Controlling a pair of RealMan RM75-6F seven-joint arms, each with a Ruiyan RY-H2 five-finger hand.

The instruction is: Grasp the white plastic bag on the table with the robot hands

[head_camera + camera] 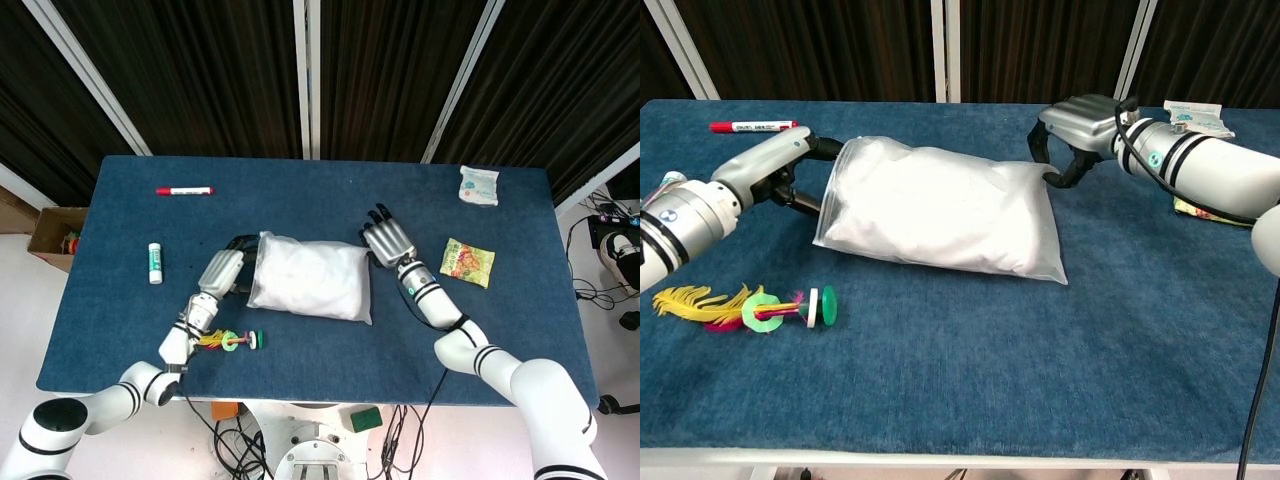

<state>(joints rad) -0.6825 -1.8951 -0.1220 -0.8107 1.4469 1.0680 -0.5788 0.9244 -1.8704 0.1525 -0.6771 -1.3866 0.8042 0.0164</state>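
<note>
The white plastic bag lies in the middle of the blue table, puffed up and stretched between both hands. My left hand grips its left edge, fingers over the top and thumb below, as the chest view shows at the left hand. At the bag's far right corner my right hand curls its fingers onto the plastic; in the chest view the right hand hooks down onto the bag. The bag's far side looks raised off the cloth.
A red marker and a white tube lie at the left. A feather toy with rings sits near my left forearm. A snack packet and a white sachet lie at the right. A cardboard box stands beside the table.
</note>
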